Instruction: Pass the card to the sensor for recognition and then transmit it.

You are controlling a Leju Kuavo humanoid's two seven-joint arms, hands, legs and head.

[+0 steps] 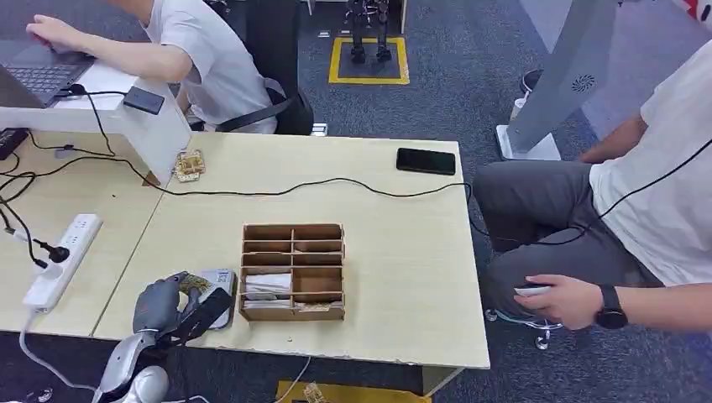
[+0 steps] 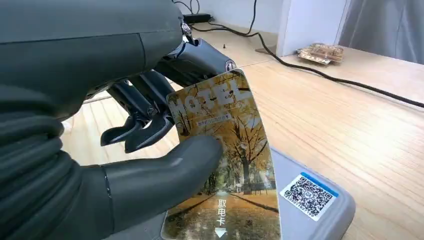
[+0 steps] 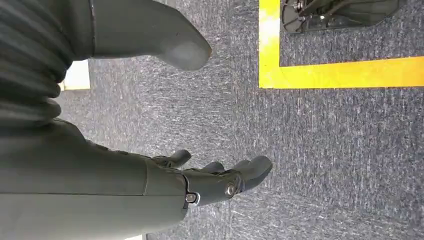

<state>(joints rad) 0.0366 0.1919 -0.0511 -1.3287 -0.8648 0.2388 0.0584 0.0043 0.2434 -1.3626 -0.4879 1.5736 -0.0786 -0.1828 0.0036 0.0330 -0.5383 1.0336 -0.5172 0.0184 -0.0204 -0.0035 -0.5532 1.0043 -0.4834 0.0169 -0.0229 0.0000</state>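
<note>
Now the left hand (image 2: 100, 150) pinches the autumn-print plastic hotel card (image 2: 225, 165), thumb on its face. It hovers over the grey box-shaped sensor (image 2: 320, 210) beneath, presumably for reading. The right hand (image 3: 200, 175) hangs open, holding nothing.

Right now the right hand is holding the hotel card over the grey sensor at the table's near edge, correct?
Not quite: the left hand holds the hotel card over the grey sensor, as the left wrist view shows. The right hand hangs open above the carpet.

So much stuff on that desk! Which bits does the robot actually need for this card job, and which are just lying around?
Needed: hotel card, grey sensor, left hand.

Lying about: wooden organizer, phone, power strip, black cable, laptop.
</note>
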